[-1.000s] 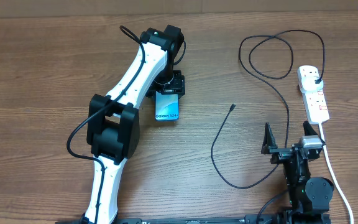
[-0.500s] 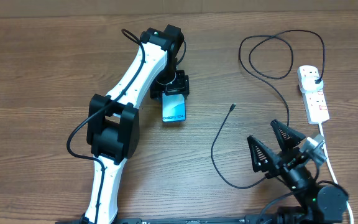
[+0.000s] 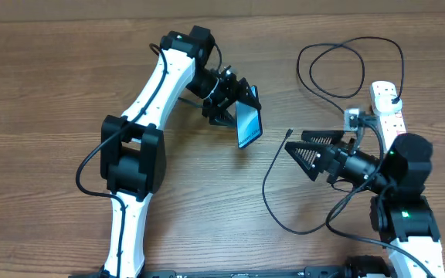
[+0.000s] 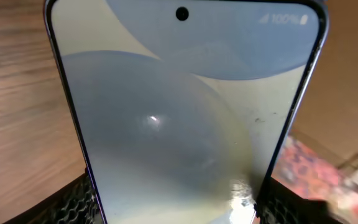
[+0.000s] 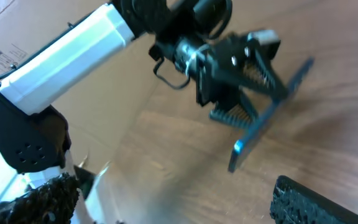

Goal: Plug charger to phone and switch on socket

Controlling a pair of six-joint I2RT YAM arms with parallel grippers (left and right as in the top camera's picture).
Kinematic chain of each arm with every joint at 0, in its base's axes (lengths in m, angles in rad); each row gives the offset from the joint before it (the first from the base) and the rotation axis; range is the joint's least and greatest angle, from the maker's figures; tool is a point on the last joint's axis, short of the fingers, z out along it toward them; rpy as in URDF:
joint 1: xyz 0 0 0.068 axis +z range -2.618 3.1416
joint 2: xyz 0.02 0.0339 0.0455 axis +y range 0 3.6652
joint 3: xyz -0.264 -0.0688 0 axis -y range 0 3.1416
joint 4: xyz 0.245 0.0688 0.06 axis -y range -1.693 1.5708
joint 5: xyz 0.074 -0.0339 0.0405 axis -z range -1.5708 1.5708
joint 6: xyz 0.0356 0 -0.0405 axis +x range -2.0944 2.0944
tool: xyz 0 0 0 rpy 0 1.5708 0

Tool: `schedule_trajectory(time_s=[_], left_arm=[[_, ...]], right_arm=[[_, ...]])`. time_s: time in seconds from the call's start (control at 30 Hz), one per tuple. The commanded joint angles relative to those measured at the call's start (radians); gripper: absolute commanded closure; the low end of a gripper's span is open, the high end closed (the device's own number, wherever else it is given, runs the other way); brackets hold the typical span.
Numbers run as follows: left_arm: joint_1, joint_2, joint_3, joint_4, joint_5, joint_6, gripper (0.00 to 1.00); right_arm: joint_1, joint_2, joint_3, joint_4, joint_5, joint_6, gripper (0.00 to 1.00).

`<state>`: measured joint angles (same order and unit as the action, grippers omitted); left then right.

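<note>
My left gripper [image 3: 236,100] is shut on the phone [image 3: 248,123] and holds it lifted and tilted above the table. The phone's pale blue screen fills the left wrist view [image 4: 179,118]; in the right wrist view it shows edge-on [image 5: 269,118]. My right gripper [image 3: 304,148] is open and empty, pointing left just right of the charger's connector tip [image 3: 288,133]. The thin black charger cable [image 3: 273,193] loops over the table and up to its plug [image 3: 393,100] in the white socket strip [image 3: 388,108], which the right arm partly covers.
The left arm [image 3: 149,100] stretches from the front edge up the middle left. The right arm's body [image 3: 404,201] stands at the front right. The cable's big loop [image 3: 338,69] lies at the back right.
My left gripper has lifted the phone higher, tilted it and carried it right. My right arm has swung up and turned left, its open fingers now near the connector tip.
</note>
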<state>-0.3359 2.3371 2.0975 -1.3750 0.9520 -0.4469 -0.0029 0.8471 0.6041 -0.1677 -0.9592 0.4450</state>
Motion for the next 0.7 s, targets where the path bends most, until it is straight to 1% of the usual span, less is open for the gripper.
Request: schedule_trajectory(time_s=[0.0, 0.03, 0.07, 0.13, 0.2, 0.23, 0.3, 0.37, 0.4, 0.43, 0.53, 0.6, 0.67], left_arm=[[0.003, -0.003, 0.026, 0.001, 0.149, -0.064, 0.27], [0.003, -0.003, 0.026, 0.008, 0.149, -0.079, 0.26], [0.003, -0.003, 0.027, 0.025, 0.149, -0.087, 0.27], [0.003, -0.003, 0.026, 0.040, 0.149, -0.114, 0.27], [0.003, -0.003, 0.026, 0.058, 0.149, -0.135, 0.27], [0.003, -0.003, 0.027, 0.069, 0.149, -0.149, 0.27], [0.003, -0.003, 0.026, 0.072, 0.149, -0.177, 0.27], [0.003, -0.003, 0.026, 0.072, 0.158, -0.216, 0.27], [0.003, -0.003, 0.026, 0.072, 0.179, -0.216, 0.27], [0.003, -0.003, 0.026, 0.072, 0.206, -0.216, 0.27], [0.003, -0.003, 0.026, 0.071, 0.267, -0.216, 0.28], [0.003, -0.003, 0.026, 0.071, 0.272, -0.216, 0.28], [0.003, -0.003, 0.026, 0.071, 0.272, -0.223, 0.28]], right_arm=[[0.094, -0.005, 0.076, -0.142, 0.247, 0.045, 0.01], [0.137, 0.003, 0.119, -0.236, 0.370, 0.035, 0.01], [0.196, 0.026, 0.195, -0.366, 0.535, 0.029, 0.01], [0.288, 0.087, 0.338, -0.557, 0.752, 0.031, 0.01], [0.358, 0.163, 0.459, -0.681, 0.866, 0.058, 0.01], [0.390, 0.198, 0.504, -0.711, 0.904, 0.071, 0.00], [0.438, 0.245, 0.542, -0.688, 0.913, 0.087, 0.00], [0.486, 0.288, 0.541, -0.607, 0.848, 0.087, 0.00], [0.499, 0.314, 0.541, -0.583, 0.836, 0.087, 0.00], [0.509, 0.344, 0.541, -0.565, 0.842, 0.104, 0.07], [0.513, 0.405, 0.541, -0.570, 0.973, 0.214, 0.07], [0.512, 0.438, 0.541, -0.566, 1.012, 0.240, 0.07], [0.513, 0.457, 0.541, -0.554, 1.011, 0.251, 0.07]])
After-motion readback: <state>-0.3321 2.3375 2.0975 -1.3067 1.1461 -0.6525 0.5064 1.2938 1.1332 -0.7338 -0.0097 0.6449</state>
